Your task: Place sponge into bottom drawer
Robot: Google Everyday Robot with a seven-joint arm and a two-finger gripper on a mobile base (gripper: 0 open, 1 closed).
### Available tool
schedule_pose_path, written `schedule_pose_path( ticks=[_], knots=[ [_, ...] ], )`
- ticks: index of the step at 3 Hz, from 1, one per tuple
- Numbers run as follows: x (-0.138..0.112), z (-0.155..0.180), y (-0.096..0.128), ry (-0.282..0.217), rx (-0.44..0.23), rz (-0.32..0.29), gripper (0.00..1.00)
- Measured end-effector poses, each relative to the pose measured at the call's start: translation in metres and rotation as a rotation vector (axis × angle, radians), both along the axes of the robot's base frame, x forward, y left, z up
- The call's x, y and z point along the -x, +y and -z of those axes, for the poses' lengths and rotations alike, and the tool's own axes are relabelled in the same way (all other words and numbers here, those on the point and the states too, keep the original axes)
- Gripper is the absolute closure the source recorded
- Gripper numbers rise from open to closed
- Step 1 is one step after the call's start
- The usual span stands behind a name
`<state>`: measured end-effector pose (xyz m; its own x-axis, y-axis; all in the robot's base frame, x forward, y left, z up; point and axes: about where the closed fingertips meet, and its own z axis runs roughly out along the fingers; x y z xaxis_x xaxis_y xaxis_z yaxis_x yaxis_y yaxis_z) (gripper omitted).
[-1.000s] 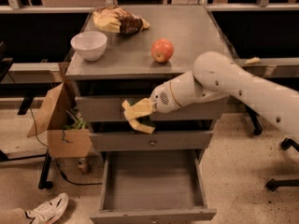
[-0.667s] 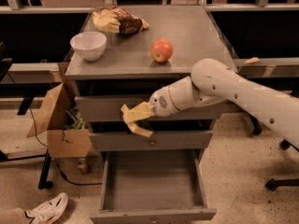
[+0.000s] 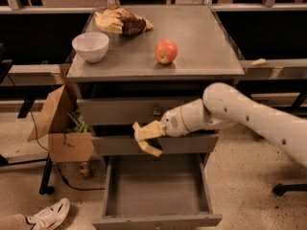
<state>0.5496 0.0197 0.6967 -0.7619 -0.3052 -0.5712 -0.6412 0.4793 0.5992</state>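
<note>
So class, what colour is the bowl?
White bowl, camera view; gripper sits above the open bottom drawer.

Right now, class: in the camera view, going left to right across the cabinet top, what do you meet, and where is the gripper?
white bowl, snack bag, apple; the gripper hangs lower, above the open bottom drawer.

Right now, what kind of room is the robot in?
Probably an office or lab. A grey metal drawer cabinet stands among long desks, with a chair base and a cardboard box on the floor. The gripper hovers before the middle drawer, above the open bottom drawer.
</note>
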Motion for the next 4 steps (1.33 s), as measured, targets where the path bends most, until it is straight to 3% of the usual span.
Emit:
schedule_pose_path(
  ticks=[1, 2, 3, 4],
  knots=[
    [0.030, 0.080, -0.019, 0.128, -0.061, 0.099, 1.00],
    [0.046, 0.179, -0.014, 0.262, -0.004, 0.239, 1.00],
    [0.051, 0.234, 0.015, 0.332, 0.116, 0.310, 1.00],
    [0.036, 0.237, 0.050, 0.305, 0.123, 0.315, 1.00]
  ],
)
